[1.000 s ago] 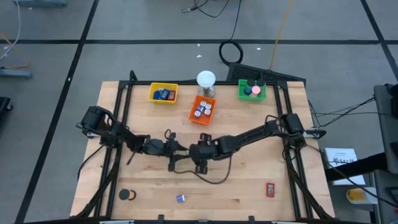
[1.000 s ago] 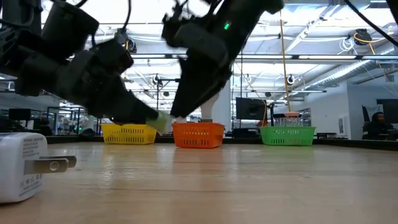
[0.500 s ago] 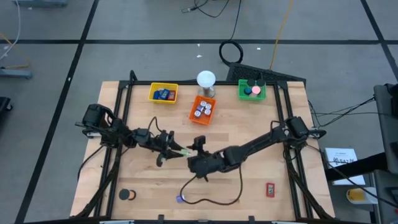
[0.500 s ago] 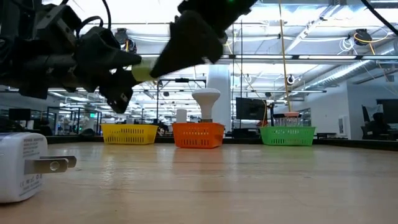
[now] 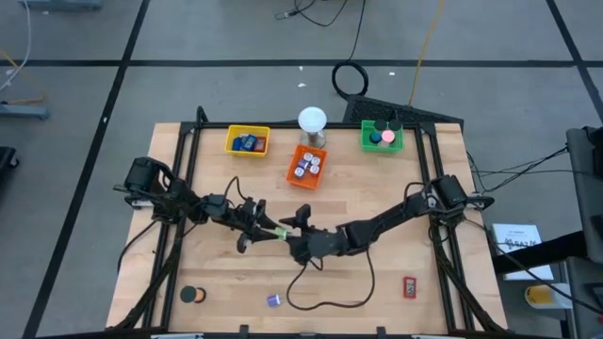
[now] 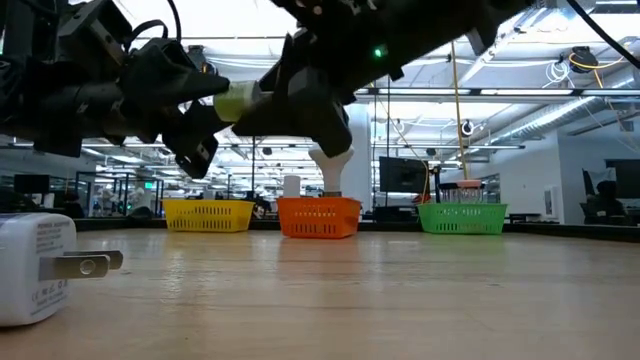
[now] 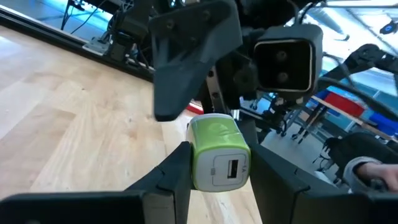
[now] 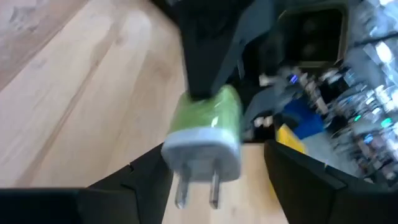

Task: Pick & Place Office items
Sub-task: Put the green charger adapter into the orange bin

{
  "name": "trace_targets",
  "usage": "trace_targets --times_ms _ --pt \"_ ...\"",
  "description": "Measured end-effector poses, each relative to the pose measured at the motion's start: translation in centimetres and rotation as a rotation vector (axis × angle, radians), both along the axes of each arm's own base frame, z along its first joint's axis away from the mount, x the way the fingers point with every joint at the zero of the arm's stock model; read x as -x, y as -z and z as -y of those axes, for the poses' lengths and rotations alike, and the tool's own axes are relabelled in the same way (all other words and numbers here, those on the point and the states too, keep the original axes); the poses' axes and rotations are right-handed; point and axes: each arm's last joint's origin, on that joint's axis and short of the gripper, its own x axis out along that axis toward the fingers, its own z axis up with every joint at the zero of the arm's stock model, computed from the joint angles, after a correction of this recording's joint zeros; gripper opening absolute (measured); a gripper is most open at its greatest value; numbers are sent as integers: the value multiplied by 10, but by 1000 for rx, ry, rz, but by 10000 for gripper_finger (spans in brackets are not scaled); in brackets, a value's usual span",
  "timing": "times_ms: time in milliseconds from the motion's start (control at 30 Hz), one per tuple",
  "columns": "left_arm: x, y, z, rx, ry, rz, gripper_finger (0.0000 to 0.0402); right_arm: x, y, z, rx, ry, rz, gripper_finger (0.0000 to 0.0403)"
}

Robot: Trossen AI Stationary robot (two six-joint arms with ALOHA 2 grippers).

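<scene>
Wooden table point(image 5: 377, 282) mid-span: we see left gripper point(image 7: 214, 171) clamped on green charger point(image 7: 217, 152), held aloft; right gripper point(image 8: 205, 168) fingers apart around it. Light, rigid, smooth; grip flat sides.

Grey floor point(image 5: 85, 104) with dark lines; strip lights point(image 6: 520, 75) on open ceiling.

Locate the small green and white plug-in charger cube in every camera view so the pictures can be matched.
High view: the green and white charger cube sits mid-table between the left gripper and the right gripper.
Low view: the cube shows upper left, raised above the table.
Left wrist view: centre, USB port facing the camera.
Right wrist view: centre, prongs facing the camera.
Shared landmark: the light wooden table.
</scene>
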Motion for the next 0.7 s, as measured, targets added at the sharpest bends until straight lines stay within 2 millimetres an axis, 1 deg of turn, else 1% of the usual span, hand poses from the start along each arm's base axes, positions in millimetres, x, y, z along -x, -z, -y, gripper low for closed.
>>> trace_targets --times_ms 200,300,367,467,600,700 --pt "0 -1 -1 3 -3 6 132 9 6 -1 61 -39 90 183" --pt "-1 -1 -2 3 -11 7 132 11 7 -2 70 -47 99 156" --pt "-1 -1 -4 4 -11 7 132 11 7 -3 85 -54 97 144" --pt "-1 -1 -4 5 -5 7 132 11 7 -4 81 -73 101 140" --pt "-1 -1 -4 4 -6 7 133 11 6 -4 77 -74 106 153" --pt "-1 -1 -4 3 -6 7 146 11 6 -4 68 -74 110 154"
